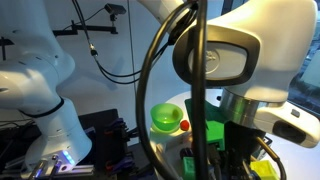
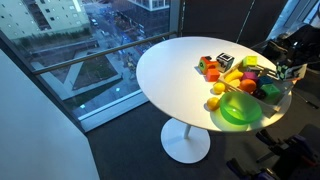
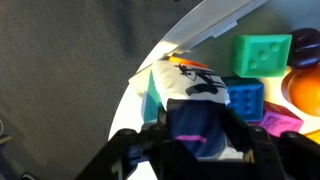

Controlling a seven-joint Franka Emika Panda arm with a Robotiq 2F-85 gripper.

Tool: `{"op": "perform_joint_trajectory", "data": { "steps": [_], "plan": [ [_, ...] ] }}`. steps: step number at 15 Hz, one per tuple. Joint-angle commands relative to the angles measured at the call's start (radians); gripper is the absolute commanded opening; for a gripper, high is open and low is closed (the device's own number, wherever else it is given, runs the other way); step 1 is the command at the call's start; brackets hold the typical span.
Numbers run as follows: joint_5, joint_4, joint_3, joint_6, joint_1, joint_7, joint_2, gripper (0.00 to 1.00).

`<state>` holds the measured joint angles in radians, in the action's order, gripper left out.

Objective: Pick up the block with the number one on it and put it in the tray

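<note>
In the wrist view my gripper [image 3: 200,146] hangs over a pile of toys at the table's rim. Its fingers stand wide apart on either side of a white soft thing with black marks and a dark blue part [image 3: 196,100]. I cannot tell whether they touch it. A green block [image 3: 262,52] and a blue block [image 3: 245,97] lie beside it. The pale block with the number one is not visible in any view. A light wooden tray edge [image 2: 284,94] seems to show under the toys in an exterior view. The arm [image 2: 298,58] reaches in there.
A round green bowl [image 2: 238,108] [image 1: 165,118] stands near the table's edge. Red-orange blocks [image 2: 208,67], a dark-framed white cube [image 2: 225,62] and yellow fruit [image 2: 222,88] lie nearby. An orange ball [image 3: 306,90] and a pink piece [image 3: 281,122] are close to the fingers. A window lies beyond the table.
</note>
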<state>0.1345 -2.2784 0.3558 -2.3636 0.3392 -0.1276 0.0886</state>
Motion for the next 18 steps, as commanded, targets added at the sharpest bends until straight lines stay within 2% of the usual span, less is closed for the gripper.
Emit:
{"op": "perform_joint_trajectory", "data": {
  "steps": [1, 2, 3, 10, 18],
  "plan": [
    [0.031, -0.022, -0.007, -0.027, -0.002, -0.008, -0.019, 0.93],
    [0.031, -0.023, -0.009, -0.028, -0.003, -0.01, -0.02, 0.99],
    [0.031, -0.024, -0.012, -0.029, -0.005, -0.01, -0.021, 1.0],
    [-0.045, -0.01, -0.053, 0.052, -0.027, -0.034, -0.036, 1.0],
    [-0.136, 0.014, -0.112, 0.224, -0.084, -0.055, -0.075, 1.0]
  ]
}}
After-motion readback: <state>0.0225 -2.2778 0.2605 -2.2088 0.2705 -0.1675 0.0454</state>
